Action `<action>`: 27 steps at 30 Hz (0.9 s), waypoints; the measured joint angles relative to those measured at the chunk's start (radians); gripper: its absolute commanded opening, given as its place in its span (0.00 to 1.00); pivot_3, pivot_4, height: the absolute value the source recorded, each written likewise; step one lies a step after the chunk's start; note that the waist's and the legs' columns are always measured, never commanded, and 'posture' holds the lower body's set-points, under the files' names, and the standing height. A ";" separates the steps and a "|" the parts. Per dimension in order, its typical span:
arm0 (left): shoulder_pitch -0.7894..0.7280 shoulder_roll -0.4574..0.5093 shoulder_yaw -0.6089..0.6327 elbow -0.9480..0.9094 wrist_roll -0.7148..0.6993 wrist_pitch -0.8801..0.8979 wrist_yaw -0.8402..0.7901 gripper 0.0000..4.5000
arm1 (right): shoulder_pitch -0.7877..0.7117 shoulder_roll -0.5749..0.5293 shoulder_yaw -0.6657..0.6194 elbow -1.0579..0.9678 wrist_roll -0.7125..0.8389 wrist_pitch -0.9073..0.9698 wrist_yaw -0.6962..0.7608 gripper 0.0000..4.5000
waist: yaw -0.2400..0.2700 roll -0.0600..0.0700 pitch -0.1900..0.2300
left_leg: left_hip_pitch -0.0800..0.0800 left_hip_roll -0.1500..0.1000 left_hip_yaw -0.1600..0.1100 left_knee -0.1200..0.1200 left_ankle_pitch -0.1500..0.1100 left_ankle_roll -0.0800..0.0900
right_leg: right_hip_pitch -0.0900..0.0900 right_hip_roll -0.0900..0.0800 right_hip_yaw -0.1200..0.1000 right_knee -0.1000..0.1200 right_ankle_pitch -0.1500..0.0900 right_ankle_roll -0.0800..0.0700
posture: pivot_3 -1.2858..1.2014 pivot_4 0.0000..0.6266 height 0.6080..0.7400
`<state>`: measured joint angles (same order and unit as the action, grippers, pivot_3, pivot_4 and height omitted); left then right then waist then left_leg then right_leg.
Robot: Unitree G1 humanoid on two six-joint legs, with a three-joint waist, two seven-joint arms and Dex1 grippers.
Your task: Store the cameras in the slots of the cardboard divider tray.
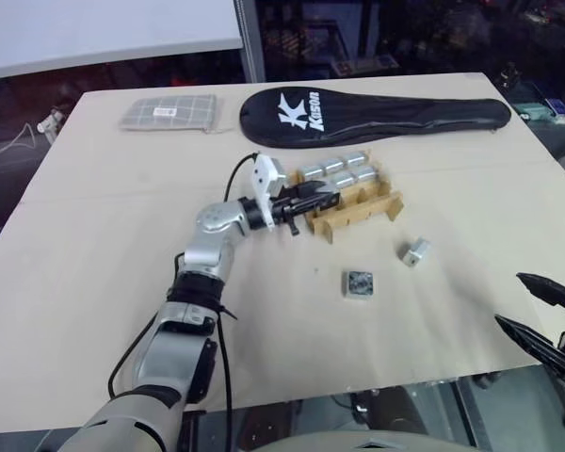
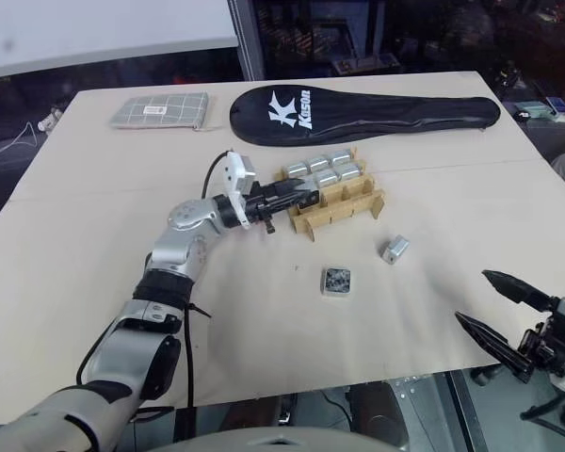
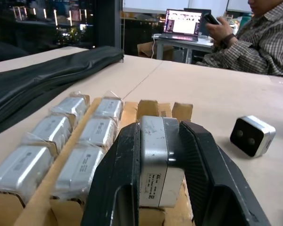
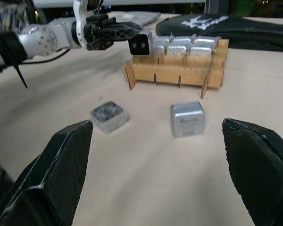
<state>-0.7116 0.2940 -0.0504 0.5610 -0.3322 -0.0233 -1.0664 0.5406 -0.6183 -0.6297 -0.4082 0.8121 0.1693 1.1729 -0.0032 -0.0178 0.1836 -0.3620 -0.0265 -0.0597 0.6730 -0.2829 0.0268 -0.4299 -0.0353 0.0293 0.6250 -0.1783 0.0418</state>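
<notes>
My left gripper [image 1: 326,200] is shut on a silver camera [image 3: 155,160], holding it level just above the near-left end of the cardboard divider tray [image 1: 369,215]. Several silver cameras [image 1: 340,170] sit in the tray's far rows, and the near slots [image 4: 179,75] look empty. Two loose cameras lie on the table in front of the tray: one lying flat with its dark face up [image 1: 360,283], the other a plain silver block [image 1: 415,251]. My right gripper [image 1: 508,298] is open over the table's near right edge, nothing between its fingers [image 4: 66,165].
A black racket cover [image 1: 377,115] lies along the far side of the table, behind the tray. A grey checked pouch [image 1: 168,112] lies at the far left. A person [image 3: 254,33] sits holding a phone beyond the table.
</notes>
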 measured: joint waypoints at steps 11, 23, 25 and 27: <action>-0.042 -0.034 0.016 0.138 0.028 -0.122 -0.004 0.16 | -0.010 -0.012 0.000 0.024 -0.015 0.001 0.000 0.97 | -0.001 0.000 0.000 | 0.000 0.000 0.000 0.000 0.000 0.000 | 0.000 0.000 0.000 0.000 0.000 0.000 | 0.52 0.24 1.00; -0.059 -0.044 0.015 0.241 0.059 -0.177 -0.035 0.16 | -0.013 -0.013 0.000 0.024 -0.018 0.004 -0.008 0.97 | -0.002 0.000 0.000 | 0.000 0.000 0.000 0.000 0.000 0.000 | 0.000 0.000 0.000 0.000 0.000 0.000 | 0.52 0.24 1.00; -0.059 -0.044 0.015 0.242 0.062 -0.177 -0.035 0.16 | -0.014 -0.013 0.000 0.023 -0.018 0.004 -0.011 0.97 | -0.002 0.000 0.000 | 0.000 0.000 0.000 0.000 0.000 0.000 | 0.000 0.000 0.000 0.000 0.000 0.000 | 0.52 0.24 1.00; -0.059 -0.044 0.016 0.242 0.064 -0.177 -0.037 0.16 | -0.014 -0.013 0.000 0.023 -0.018 0.004 -0.013 0.97 | -0.002 0.000 0.000 | 0.000 0.000 0.000 0.000 0.000 0.000 | 0.000 0.000 0.000 0.000 0.000 0.000 | 0.52 0.24 1.00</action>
<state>-0.7704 0.2496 -0.0346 0.8034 -0.2686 -0.2002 -1.1030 0.5270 -0.6309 -0.6296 -0.3848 0.7940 0.1729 1.1601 -0.0053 -0.0180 0.1836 -0.3620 -0.0265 -0.0598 0.6730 -0.2829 0.0268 -0.4299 -0.0351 0.0291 0.6252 -0.1782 0.0420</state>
